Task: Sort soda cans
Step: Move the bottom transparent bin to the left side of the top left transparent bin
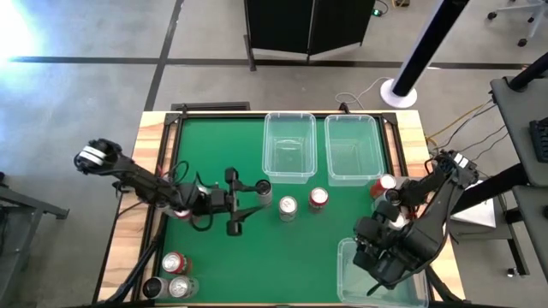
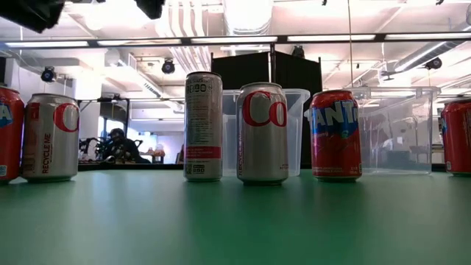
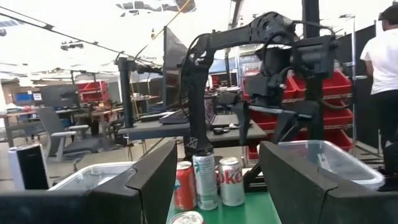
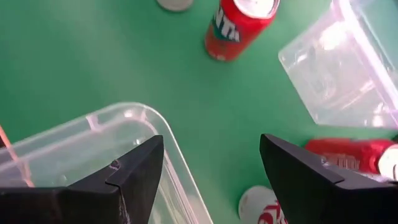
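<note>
The left gripper (image 1: 248,205) is reaching, jaws spread wide and empty, toward the slim can (image 1: 263,190) standing just ahead between its fingers, so closing comes next, while the right gripper (image 4: 211,168) is hovering open over the near bin (image 4: 93,143).

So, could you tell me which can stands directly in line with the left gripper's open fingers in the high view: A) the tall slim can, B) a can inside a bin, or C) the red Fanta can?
A: the tall slim can stands just past the open left gripper.
</note>
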